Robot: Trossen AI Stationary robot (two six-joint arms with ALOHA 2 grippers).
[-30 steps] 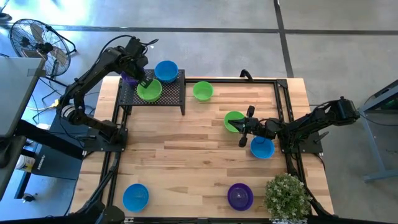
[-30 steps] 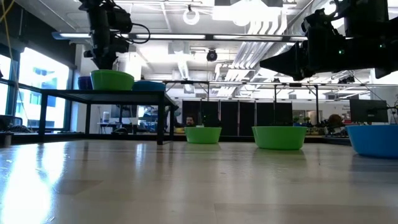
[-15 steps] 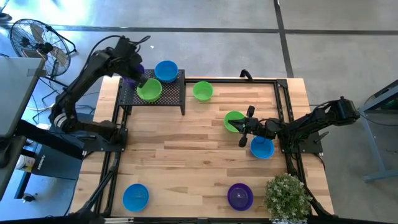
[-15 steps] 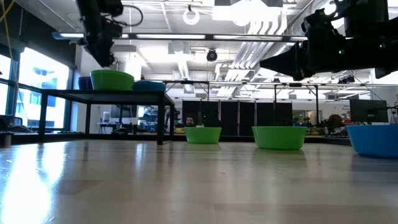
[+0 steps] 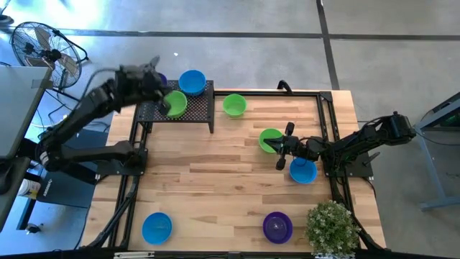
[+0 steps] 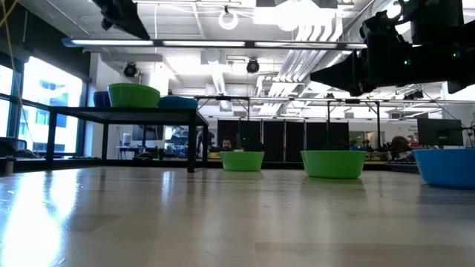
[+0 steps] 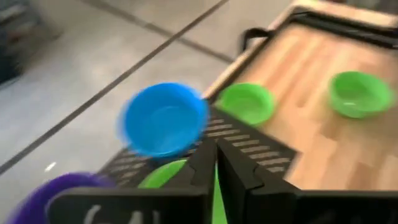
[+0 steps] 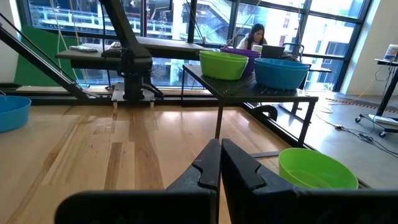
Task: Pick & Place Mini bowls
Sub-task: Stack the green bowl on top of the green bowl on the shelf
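Nearest along the table's front edge sit a blue bowl (image 5: pixel 157 227), a purple bowl (image 5: pixel 277 226) and a leafy potted plant (image 5: pixel 332 227). Farther in, the right gripper (image 5: pixel 284 146) lies low over the wooden table (image 5: pixel 208 173), fingers pressed together and empty, between a green bowl (image 5: pixel 269 139) and another blue bowl (image 5: pixel 302 171). Beyond, the black mesh rack (image 5: pixel 198 106) carries a glossy green bowl (image 5: pixel 175 103), a blue one (image 5: pixel 192 82) and a purple one (image 7: pixel 46 190); a green bowl (image 5: pixel 234 105) sits just beside it. The left gripper (image 5: pixel 164 102), closed and empty, hangs above the rack.
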